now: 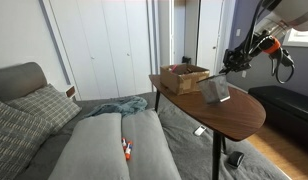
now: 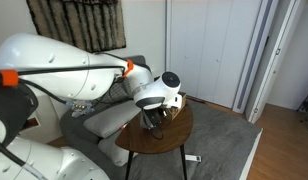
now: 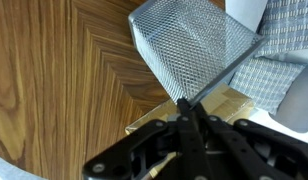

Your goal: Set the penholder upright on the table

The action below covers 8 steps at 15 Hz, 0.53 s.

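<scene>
The 2 fingers point(image 3: 182, 120) fill the bottom of the wrist view. They are drawn almost together and pinch 1 thin wall of the penholder point(image 3: 194, 45) at its rim. The mesh cup fans away from them toward 12 o'clock, over the wood of the table point(image 3: 64, 80).

In an exterior view the penholder point(image 1: 216, 90) hangs tilted at 7 o'clock of the fingers point(image 1: 232, 66), low over the middle of the table point(image 1: 239, 118). I cannot tell whether its lower corner touches the wood. The brown box point(image 1: 182, 77) stands near, at 10 o'clock of the cup, and the grey sofa point(image 1: 104, 145) lies past the table's edge.

The likeliest failures, as I judge them:
- A pinch on 1 wall is a pivot, so the cup may swing or slip through as the wrist turns.
- If it is let go while leaning, it would probably fall back on its side.
- Pressing a corner down hard could skid it on the smooth wood into the box.
</scene>
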Tool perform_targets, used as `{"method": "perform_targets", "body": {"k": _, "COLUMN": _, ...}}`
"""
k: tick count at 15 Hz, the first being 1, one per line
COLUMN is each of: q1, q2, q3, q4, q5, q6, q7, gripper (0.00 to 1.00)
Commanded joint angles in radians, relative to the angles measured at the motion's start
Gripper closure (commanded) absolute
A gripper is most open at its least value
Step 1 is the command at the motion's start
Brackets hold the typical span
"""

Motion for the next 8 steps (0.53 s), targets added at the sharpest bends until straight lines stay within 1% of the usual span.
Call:
{"method": "perform_targets", "body": {"k": 1, "q1": 0.039, "q2": -0.045, "q3": -0.048, "q4": -0.051, "q5": 0.080, "q6": 0.039, "q7": -0.146, "gripper": 0.98}}
{"method": "perform_targets", "body": {"k": 4, "q1": 0.052, "q2": -0.047, "q3": -0.082, "q4": -0.064, "q5": 0.143, "q6": 0.032, "q7": -0.263, "gripper": 0.98}}
{"method": "perform_targets", "body": {"k": 6, "q1": 0.040, "q2": -0.036, "q3": -0.087, "q4": -0.067, "q5": 0.156, "q6": 0.024, "q7": -0.312, "gripper": 0.98}}
{"method": "perform_targets", "body": {"k": 7, "q1": 0.033, "q2": -0.034, "q3": -0.085, "q4": -0.069, "q5": 0.157, "q6": 0.032, "q7": -0.330, "gripper": 0.78}}
{"method": "perform_targets", "body": {"k": 8, "q1": 0.028, "q2": -0.036, "q3": -0.087, "q4": -0.067, "q5": 0.153, "q6": 0.024, "q7": -0.343, "gripper": 0.66}}
